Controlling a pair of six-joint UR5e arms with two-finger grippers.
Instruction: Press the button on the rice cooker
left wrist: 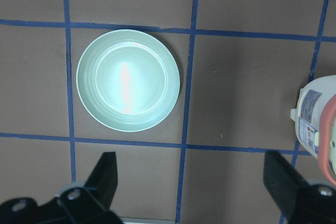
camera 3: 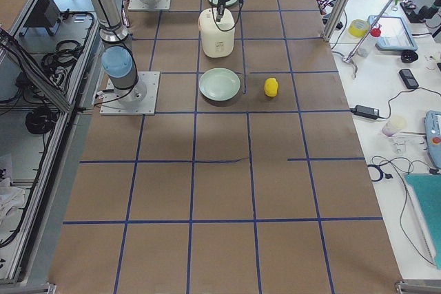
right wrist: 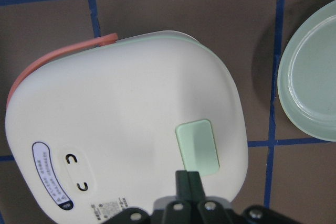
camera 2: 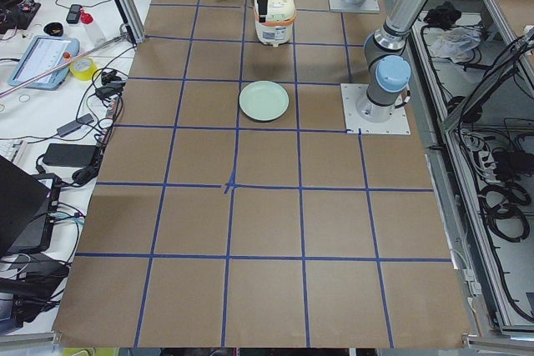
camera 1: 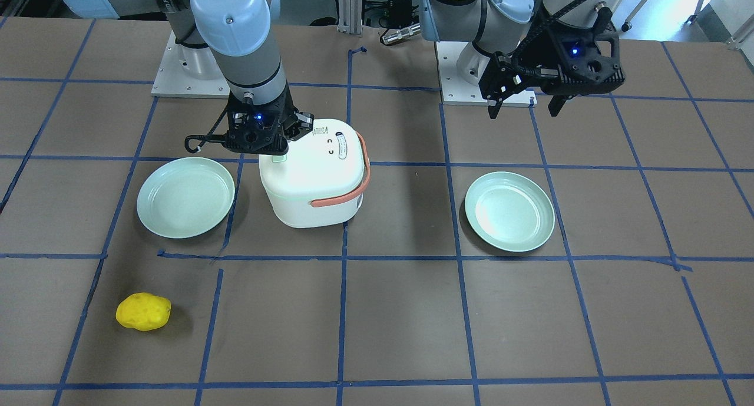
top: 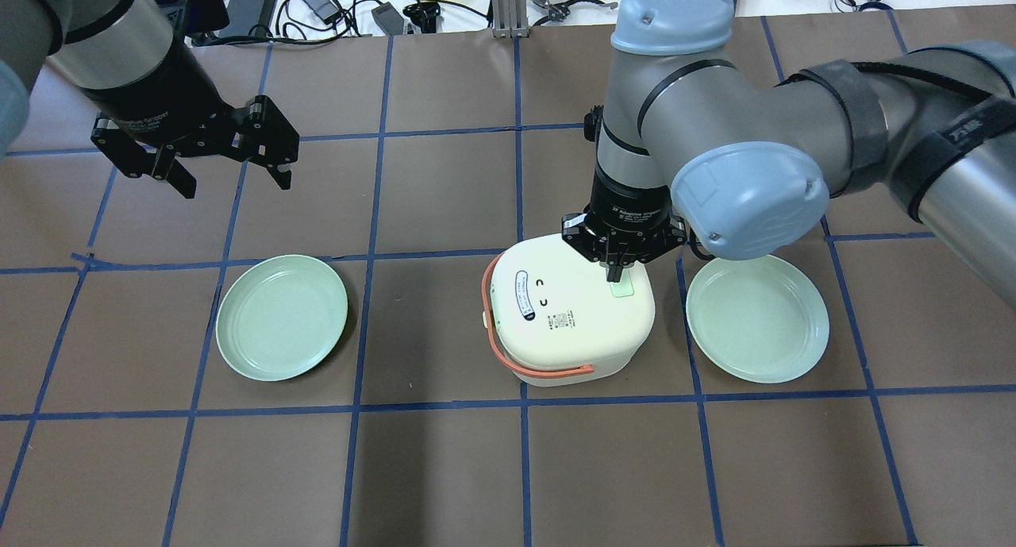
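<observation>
A white rice cooker (top: 567, 317) with an orange handle (top: 548, 368) stands mid-table; it also shows in the front view (camera 1: 312, 176) and the right wrist view (right wrist: 126, 129). Its pale green button (right wrist: 197, 147) sits on the lid (top: 621, 286). My right gripper (top: 613, 272) is shut, fingertips together, pointing down at the edge of the button (camera 1: 279, 157); whether it touches I cannot tell. My left gripper (top: 230, 178) is open and empty, held high over the table's left part, its fingers (left wrist: 105, 174) above a green plate.
Two pale green plates lie either side of the cooker: one (top: 282, 317) on my left, one (top: 756, 318) on my right. A yellow sponge-like lump (camera 1: 143, 312) lies near the operators' side. Cables and tools lie at the far table edge.
</observation>
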